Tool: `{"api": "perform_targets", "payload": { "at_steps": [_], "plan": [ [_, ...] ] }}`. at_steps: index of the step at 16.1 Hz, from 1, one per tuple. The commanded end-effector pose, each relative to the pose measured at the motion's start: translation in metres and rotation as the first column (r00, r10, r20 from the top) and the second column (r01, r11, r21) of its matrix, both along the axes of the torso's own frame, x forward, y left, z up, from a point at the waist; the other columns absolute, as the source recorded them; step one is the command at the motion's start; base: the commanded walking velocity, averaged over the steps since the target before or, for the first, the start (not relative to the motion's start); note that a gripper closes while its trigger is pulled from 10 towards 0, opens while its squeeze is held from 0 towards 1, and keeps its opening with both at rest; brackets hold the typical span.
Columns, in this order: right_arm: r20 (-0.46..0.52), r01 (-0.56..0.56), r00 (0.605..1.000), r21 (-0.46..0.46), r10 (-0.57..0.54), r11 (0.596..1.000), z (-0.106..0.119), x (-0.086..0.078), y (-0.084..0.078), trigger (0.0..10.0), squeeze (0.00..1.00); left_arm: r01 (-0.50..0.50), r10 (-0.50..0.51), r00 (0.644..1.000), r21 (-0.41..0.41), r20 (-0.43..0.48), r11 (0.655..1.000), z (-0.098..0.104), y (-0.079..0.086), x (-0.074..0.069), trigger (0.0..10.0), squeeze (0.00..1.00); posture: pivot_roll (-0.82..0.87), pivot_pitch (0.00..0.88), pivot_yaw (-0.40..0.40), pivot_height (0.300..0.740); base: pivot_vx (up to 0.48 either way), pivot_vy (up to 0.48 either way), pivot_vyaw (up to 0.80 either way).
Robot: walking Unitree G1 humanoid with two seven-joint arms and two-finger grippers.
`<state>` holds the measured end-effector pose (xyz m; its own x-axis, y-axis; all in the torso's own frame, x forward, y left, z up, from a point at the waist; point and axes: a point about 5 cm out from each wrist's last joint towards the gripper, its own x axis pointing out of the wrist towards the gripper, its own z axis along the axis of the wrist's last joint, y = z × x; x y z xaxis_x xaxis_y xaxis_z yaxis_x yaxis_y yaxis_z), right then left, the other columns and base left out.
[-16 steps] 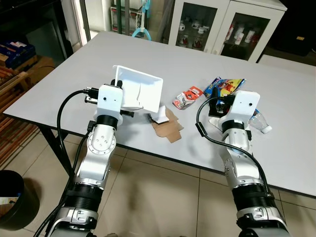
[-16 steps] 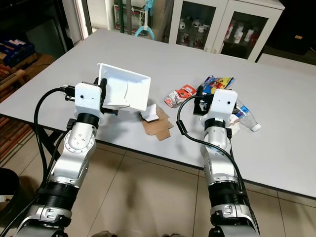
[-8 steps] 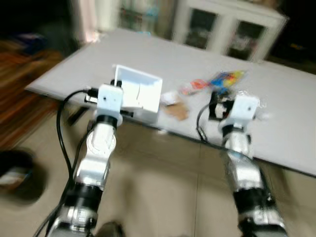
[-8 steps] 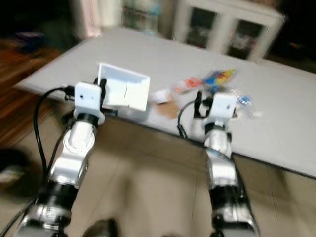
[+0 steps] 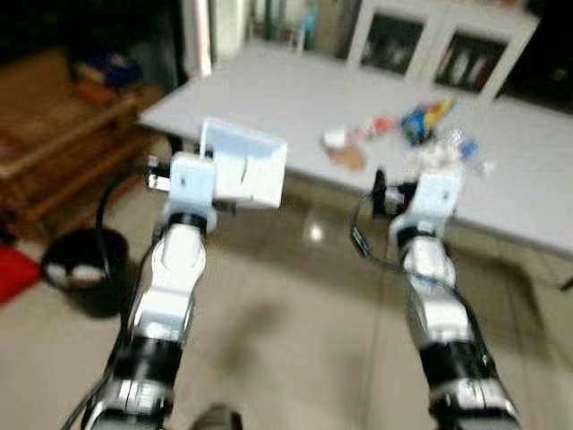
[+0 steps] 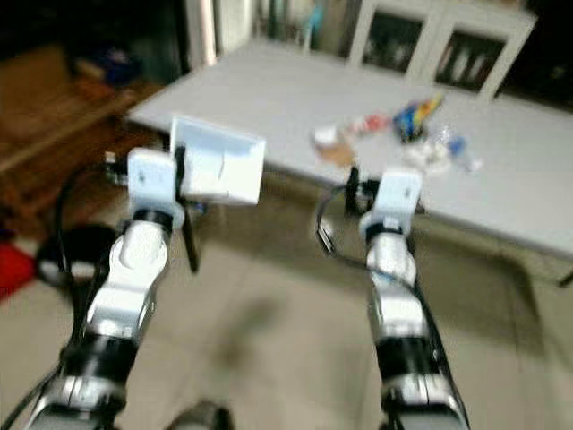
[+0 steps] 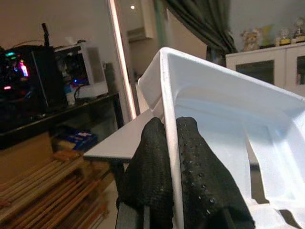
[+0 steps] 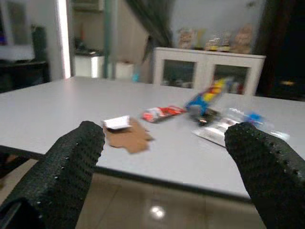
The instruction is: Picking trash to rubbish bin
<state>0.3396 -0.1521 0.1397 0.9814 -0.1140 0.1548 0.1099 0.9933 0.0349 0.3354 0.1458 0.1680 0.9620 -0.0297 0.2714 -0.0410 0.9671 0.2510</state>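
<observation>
Left gripper (image 7: 164, 167) clamps white foam tray (image 7: 228, 119) wall; right gripper (image 8: 162, 167) jaws wide, empty.

Grey table (image 5: 295, 90) across upper scene, blurred. White glass-door cabinet (image 5: 439, 45) behind it at 12 to 1 o'clock; same cabinet (image 8: 205, 67) with small figures on top in right wrist view. Wooden slatted bench (image 5: 63, 143) at 9 to 10 o'clock, beside table end. Red patch (image 5: 13, 273) on floor at 9 o'clock. Beige tiled floor (image 5: 295, 340) below, with light glare. Dark shelf with computer gear (image 7: 43, 76) in left wrist view.
</observation>
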Motion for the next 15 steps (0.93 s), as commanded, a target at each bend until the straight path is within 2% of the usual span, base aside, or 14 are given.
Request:
{"api": "perform_targets", "payload": {
  "at_steps": [1,3,5,6,7,9,10,11,12,13,14,15],
  "plan": [
    [-0.001,0.032,1.0,0.004,-0.032,0.999,0.002,0.001,-0.009,10.0,0.0,0.024,-0.024,0.999,0.004,0.03,1.0,0.009,-0.008,0.002,10.0,0.0,-0.05,0.017,-0.104,0.74,-0.311,0.0,0.0],
    [-0.022,0.027,0.999,0.011,-0.027,1.0,-0.002,0.0,-0.01,10.0,0.0,0.022,-0.022,1.0,0.007,0.009,1.0,0.005,-0.008,0.003,10.0,0.0,-0.05,0.02,-0.105,0.74,0.0,0.0,0.0],
    [-0.121,0.012,0.993,0.047,-0.006,0.999,-0.023,0.0,-0.016,10.0,0.0,0.017,-0.022,0.984,-0.033,-0.178,0.999,-0.034,-0.004,0.004,10.0,0.0,-0.06,0.025,-0.108,0.74,0.0,0.0,0.0],
    [-0.157,0.011,0.988,0.062,-0.001,0.998,-0.031,-0.001,-0.018,10.0,0.0,0.019,-0.029,0.975,-0.048,-0.222,0.999,-0.044,-0.003,0.002,10.0,0.0,-0.05,0.026,-0.11,0.74,0.0,0.0,0.0],
    [-0.261,-0.015,0.964,0.116,0.045,0.993,-0.055,-0.006,-0.02,10.0,0.0,0.015,-0.037,0.94,-0.069,-0.339,0.997,-0.072,0.001,-0.003,10.0,0.0,-0.05,0.033,-0.113,0.74,0.0,0.0,0.0],
    [-0.444,-0.05,0.891,0.109,0.094,0.993,-0.098,-0.022,-0.023,10.0,0.0,-0.01,-0.014,0.867,-0.045,-0.498,0.999,-0.115,0.012,-0.016,10.0,0.0,-0.06,0.036,-0.115,0.74,0.0,0.0,0.0],
    [-0.516,-0.049,0.851,0.106,0.097,0.993,-0.116,-0.032,-0.026,10.0,0.0,-0.045,-0.003,0.827,-0.071,-0.562,0.996,-0.131,0.017,-0.024,10.0,0.0,-0.06,0.041,-0.115,0.74,0.0,0.0,0.0],
    [-0.575,-0.057,0.811,0.106,0.108,0.993,-0.13,-0.042,-0.027,10.0,0.0,-0.059,0.012,0.791,-0.056,-0.611,0.997,-0.144,0.02,-0.031,10.0,0.0,-0.05,0.039,-0.116,0.74,0.0,0.0,0.0],
    [-0.647,-0.078,0.75,0.117,0.135,0.99,-0.149,-0.056,-0.025,10.0,0.0,-0.077,0.034,0.731,-0.033,-0.682,0.996,-0.163,0.025,-0.043,10.0,0.0,-0.06,0.042,-0.115,0.74,0.0,0.0,0.0],
    [-0.683,-0.098,0.715,0.118,0.153,0.988,-0.157,-0.064,-0.024,10.0,0.0,-0.077,0.046,0.705,-0.011,-0.708,0.997,-0.171,0.027,-0.049,10.0,0.0,-0.06,0.04,-0.116,0.74,0.244,0.0,0.0],
    [-0.762,-0.147,0.617,0.134,0.197,0.98,-0.178,-0.084,-0.019,10.0,0.0,-0.079,0.059,0.621,0.013,-0.781,0.997,-0.192,0.031,-0.067,10.0,0.0,-0.05,0.042,-0.119,0.74,0.315,0.0,0.0],
    [-0.799,-0.16,0.558,0.162,0.225,0.974,-0.19,-0.099,-0.016,10.0,0.0,-0.082,0.073,0.545,0.034,-0.835,0.996,-0.208,0.034,-0.084,10.0,0.0,-0.04,0.041,-0.122,0.74,0.322,0.0,0.0]
  ]
}}
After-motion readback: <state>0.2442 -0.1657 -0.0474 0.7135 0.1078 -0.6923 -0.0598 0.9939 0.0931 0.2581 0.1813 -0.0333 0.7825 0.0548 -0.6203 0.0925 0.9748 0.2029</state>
